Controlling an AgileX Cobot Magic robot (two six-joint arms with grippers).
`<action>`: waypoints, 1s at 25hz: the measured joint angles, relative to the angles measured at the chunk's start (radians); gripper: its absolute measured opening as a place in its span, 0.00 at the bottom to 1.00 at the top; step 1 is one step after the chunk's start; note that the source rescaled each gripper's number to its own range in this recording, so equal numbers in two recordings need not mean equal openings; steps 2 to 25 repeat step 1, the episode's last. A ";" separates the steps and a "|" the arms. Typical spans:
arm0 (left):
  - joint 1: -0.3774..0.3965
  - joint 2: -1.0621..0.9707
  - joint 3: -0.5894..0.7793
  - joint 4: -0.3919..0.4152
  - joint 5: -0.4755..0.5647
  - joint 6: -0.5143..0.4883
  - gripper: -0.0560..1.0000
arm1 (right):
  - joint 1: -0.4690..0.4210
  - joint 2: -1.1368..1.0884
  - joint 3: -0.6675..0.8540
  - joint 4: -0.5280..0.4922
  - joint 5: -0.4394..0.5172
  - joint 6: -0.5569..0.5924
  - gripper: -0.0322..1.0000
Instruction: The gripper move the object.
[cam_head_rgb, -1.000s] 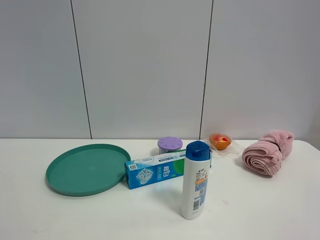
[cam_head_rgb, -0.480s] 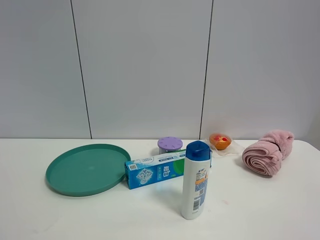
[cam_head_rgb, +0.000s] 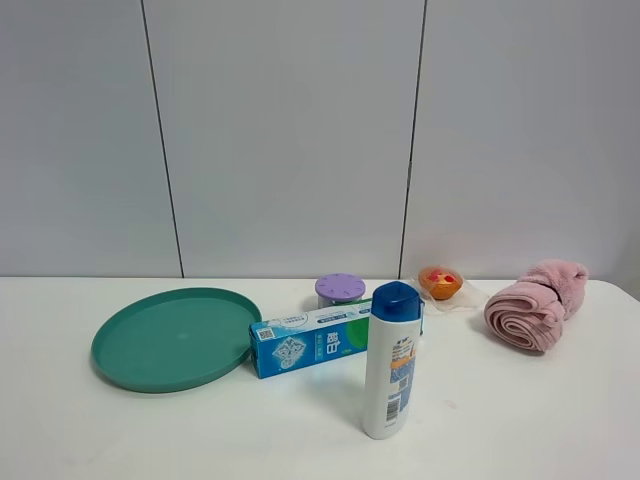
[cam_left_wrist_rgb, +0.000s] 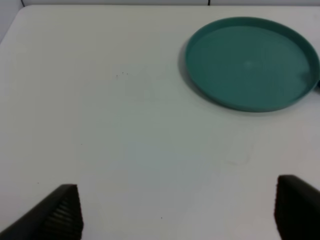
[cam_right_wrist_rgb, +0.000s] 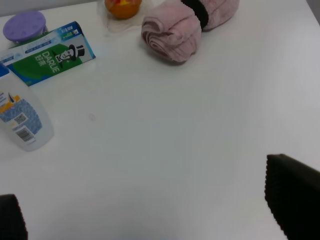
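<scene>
purple jar (cam_head_rgb: 340, 289) sits at the far side of the counter (cam_head_rgb: 520, 420), touching the toothpaste box (cam_head_rgb: 330, 339); white bottle (cam_head_rgb: 391, 360) stands nearer. both grippers, left (cam_left_wrist_rgb: 175, 210) and right (cam_right_wrist_rgb: 150, 220), spread wide, empty. risk: toppling the bottle while reaching.

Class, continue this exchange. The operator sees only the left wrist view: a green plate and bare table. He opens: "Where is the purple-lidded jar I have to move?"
Observer: The purple-lidded jar stands just behind the toothpaste box, right of the green plate.
Operator: Anything else close to it?
Observer: A white bottle with a blue cap stands upright in front of the box.
Operator: Where is the right claw?
Observer: The right claw is open over bare table, well away from the jar.
</scene>
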 joint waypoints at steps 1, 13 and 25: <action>0.000 0.000 0.000 0.000 0.000 0.000 0.27 | 0.000 0.000 0.000 0.000 0.000 0.000 1.00; 0.000 0.000 0.000 0.000 0.000 0.000 0.27 | 0.000 0.000 0.000 0.000 0.000 0.000 1.00; 0.000 0.000 0.000 0.000 0.000 0.000 0.27 | 0.000 0.000 0.000 0.000 0.000 0.000 1.00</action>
